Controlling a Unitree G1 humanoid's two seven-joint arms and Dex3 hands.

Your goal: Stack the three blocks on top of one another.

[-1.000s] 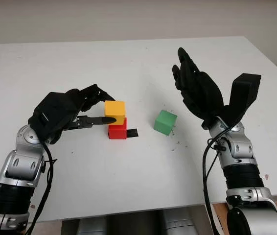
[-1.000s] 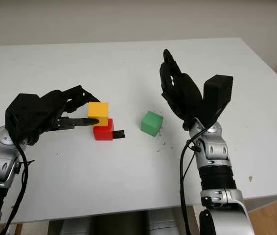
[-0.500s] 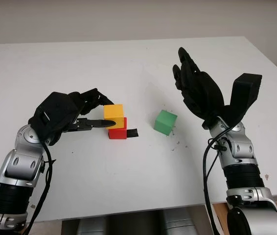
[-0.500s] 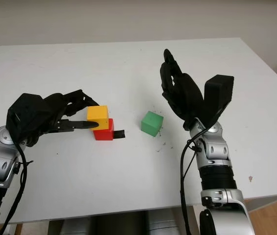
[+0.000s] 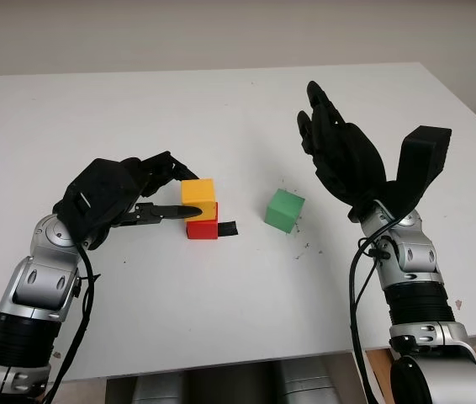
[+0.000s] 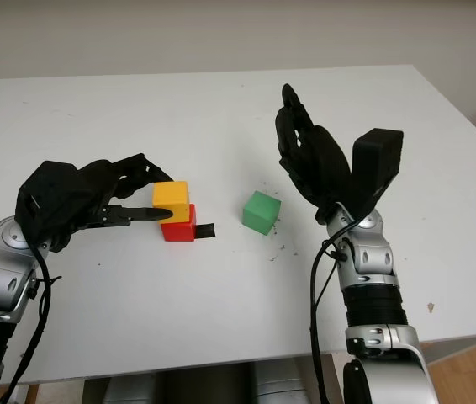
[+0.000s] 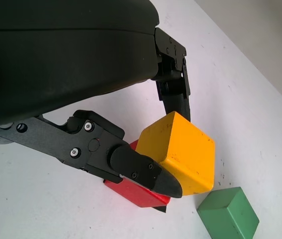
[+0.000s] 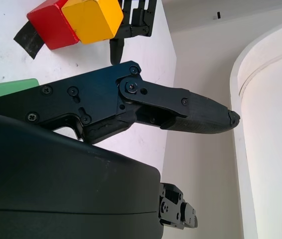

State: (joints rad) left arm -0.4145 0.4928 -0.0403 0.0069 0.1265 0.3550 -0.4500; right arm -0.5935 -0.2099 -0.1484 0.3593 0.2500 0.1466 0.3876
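Note:
A yellow block (image 5: 198, 192) sits on top of a red block (image 5: 203, 229) near the middle of the white table (image 5: 221, 303), shifted slightly left of it. My left hand (image 5: 193, 193) is shut on the yellow block, with its thumb (image 7: 146, 172) on the near side and its other fingers on the far side. A green block (image 5: 284, 210) stands alone on the table to the right of the stack. My right hand (image 5: 339, 151) is open, raised above the table just right of the green block.
A small strip of black tape (image 5: 227, 228) lies on the table against the red block's right side. The table's front edge runs close to my arms, and its right edge lies beyond my right arm.
My left hand has lowered the yellow block a little so that it sits on the red block. The right hand and the green block have stayed put.

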